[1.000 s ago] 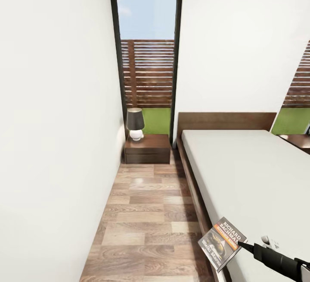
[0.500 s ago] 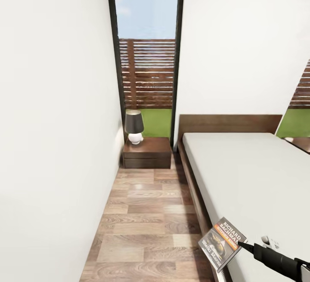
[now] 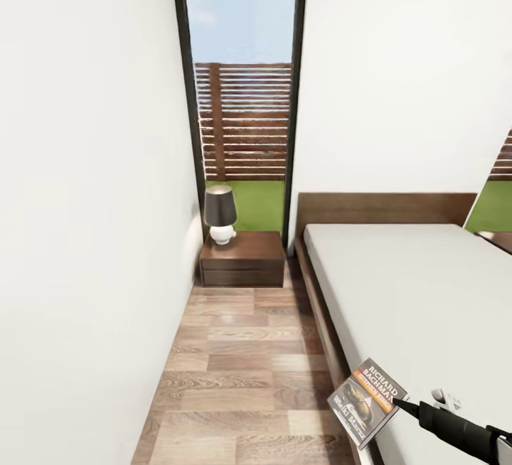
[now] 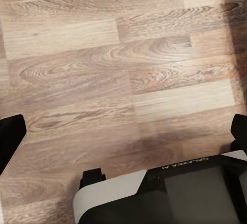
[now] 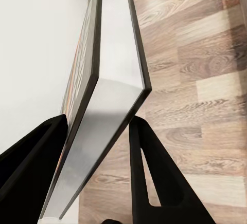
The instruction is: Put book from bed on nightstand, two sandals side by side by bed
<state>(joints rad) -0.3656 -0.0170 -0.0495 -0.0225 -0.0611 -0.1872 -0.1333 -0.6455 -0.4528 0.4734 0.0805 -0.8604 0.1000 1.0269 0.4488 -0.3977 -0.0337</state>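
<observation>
Dark-covered book (image 3: 368, 402) sits at lower right of my head view, pinched between my right gripper's (image 3: 395, 401) closed jaws, over the bed's (image 3: 398, 294) edge. Nightstand (image 3: 243, 259) stands mid-frame. My left gripper's (image 4: 123, 136) jaws are open.

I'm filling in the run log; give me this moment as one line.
phase: carrying | right gripper: shut on book | ahead: nightstand with lamp, left of bed | left gripper: open over floor

Book (image 3: 368, 402) cover: "RICHARD BACHMAN"; robot base (image 4: 170, 193): "GALAXEA".
</observation>
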